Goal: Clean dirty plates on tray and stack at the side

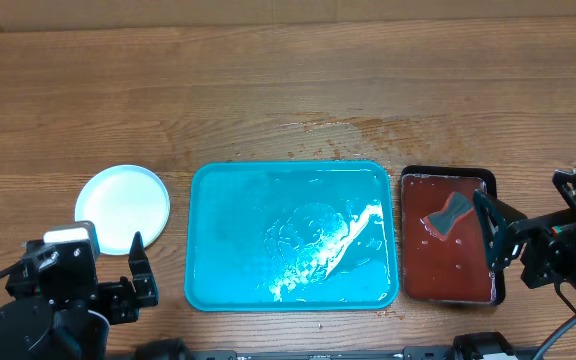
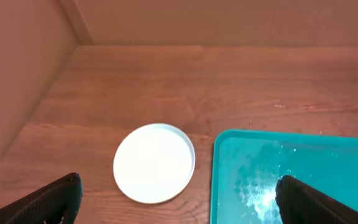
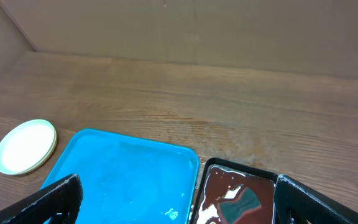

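A round white plate lies on the wooden table, left of the turquoise tray. It looks clean; in the right wrist view a pale yellow-green edge shows under it, and I cannot tell how many plates lie there. The tray holds only a film of water and foam, no plates. My left gripper is open and empty, near the front edge below the plate. My right gripper is open and empty beside the black tray. The left wrist view shows the plate, the tray and the open left gripper.
A black tray of reddish-brown liquid stands right of the turquoise tray, with a dark grey sponge lying in it. Water drops spot the table behind the trays. Cardboard walls stand at the back and left.
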Action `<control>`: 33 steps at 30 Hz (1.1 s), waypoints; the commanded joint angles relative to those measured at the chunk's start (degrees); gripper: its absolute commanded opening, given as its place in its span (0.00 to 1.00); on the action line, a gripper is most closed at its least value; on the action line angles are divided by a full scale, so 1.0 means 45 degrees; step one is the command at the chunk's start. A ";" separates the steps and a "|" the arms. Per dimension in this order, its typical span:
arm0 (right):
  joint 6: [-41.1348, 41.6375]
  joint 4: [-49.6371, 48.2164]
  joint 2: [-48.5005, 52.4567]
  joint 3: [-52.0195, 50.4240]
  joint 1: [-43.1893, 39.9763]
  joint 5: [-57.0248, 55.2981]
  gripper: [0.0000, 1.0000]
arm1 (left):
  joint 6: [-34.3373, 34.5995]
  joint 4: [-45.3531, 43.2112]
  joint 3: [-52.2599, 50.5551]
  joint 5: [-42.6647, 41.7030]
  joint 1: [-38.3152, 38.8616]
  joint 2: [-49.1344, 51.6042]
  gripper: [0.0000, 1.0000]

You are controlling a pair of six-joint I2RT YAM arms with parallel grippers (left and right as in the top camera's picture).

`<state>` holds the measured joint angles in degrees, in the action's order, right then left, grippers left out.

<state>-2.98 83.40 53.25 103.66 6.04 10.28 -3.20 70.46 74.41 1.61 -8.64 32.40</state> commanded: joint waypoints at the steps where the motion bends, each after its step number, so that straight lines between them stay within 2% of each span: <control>1: -0.0005 -0.0019 0.0015 0.0121 0.0073 0.0194 1.00 | -0.0199 0.0209 0.0131 0.0165 0.0049 -0.0053 1.00; 15: -0.0015 -0.0019 0.0015 0.0126 0.0073 0.0291 1.00 | -0.0199 0.1651 0.0131 0.0068 0.0010 -0.0039 1.00; 33: -0.0015 -0.0024 0.0015 0.0121 0.0073 0.0296 1.00 | -0.0199 0.1685 0.0131 0.0068 0.0010 -0.0039 1.00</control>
<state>-2.98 83.57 53.25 103.66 6.04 11.57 -3.20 78.06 74.41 1.78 -8.64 32.40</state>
